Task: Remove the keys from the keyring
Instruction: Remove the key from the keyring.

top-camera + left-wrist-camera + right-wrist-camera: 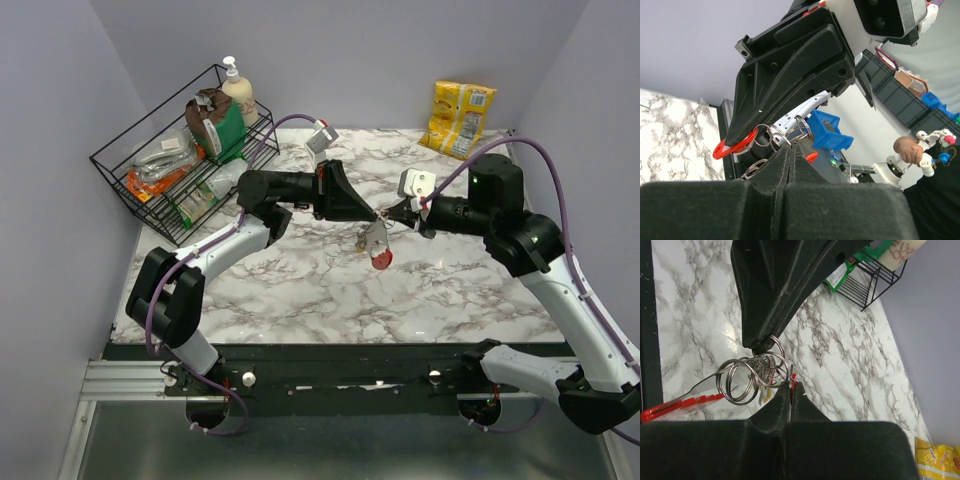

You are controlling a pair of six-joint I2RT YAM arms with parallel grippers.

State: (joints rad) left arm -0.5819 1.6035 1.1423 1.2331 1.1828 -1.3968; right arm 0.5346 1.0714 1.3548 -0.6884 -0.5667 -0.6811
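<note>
Top external: left pincer (371, 214) and right pincer (392, 215), both clamped tight on the keyring (381, 218), hold it above the worktop (300, 290); keys (376, 240) dangle.

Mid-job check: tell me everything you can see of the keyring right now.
The keyring is a cluster of thin, silvery wire split rings, overlapping and tangled, joined to a red curved loop. It is held in the air above the marble table, pinched between the shut left gripper and the shut right gripper, whose tips face each other. Keys hang below it, one of them red-headed.
</note>
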